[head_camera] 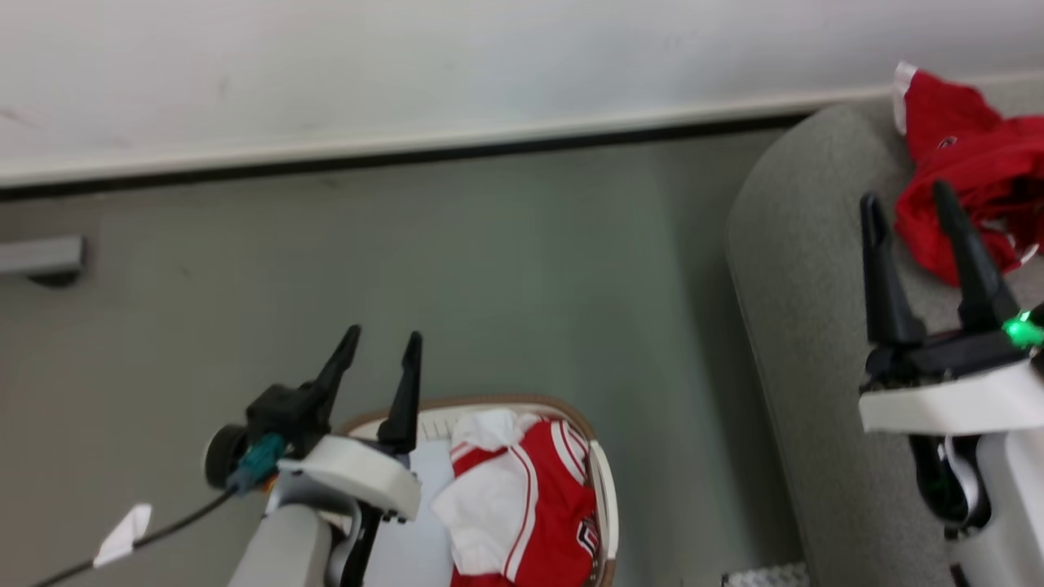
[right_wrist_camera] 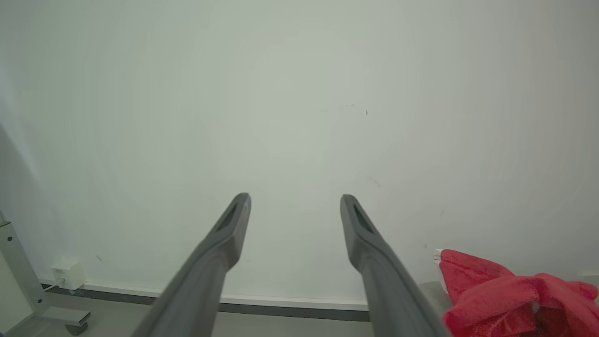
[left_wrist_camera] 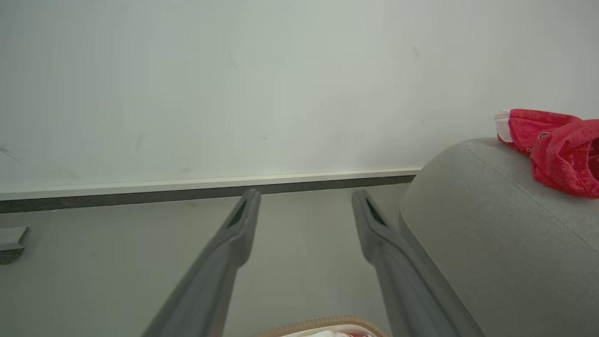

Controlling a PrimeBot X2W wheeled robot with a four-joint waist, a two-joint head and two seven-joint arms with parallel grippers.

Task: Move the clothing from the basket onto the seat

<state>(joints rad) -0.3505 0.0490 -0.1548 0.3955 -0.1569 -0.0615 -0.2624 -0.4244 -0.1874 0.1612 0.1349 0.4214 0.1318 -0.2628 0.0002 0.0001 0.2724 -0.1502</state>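
Floor (head_camera: 506, 261): grey, stretching left of the seat.
Seat (head_camera: 816, 342): light grey, rounded edge.
Basket (head_camera: 506, 400): on the floor left of the seat, apart from it.
Clothing in basket (head_camera: 530, 497): red and white, not yet on the seat.
Clothing on seat (head_camera: 971, 155): crumpled red heap.
Right gripper (head_camera: 906, 194): above the seat near the heap, fingers apart, empty.
Left gripper (head_camera: 384, 333): left of the seat over the basket, fingers apart, empty.

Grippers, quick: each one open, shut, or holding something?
Left gripper: open, empty, near the basket.
Right gripper: open, empty, over the seat beside red clothing.
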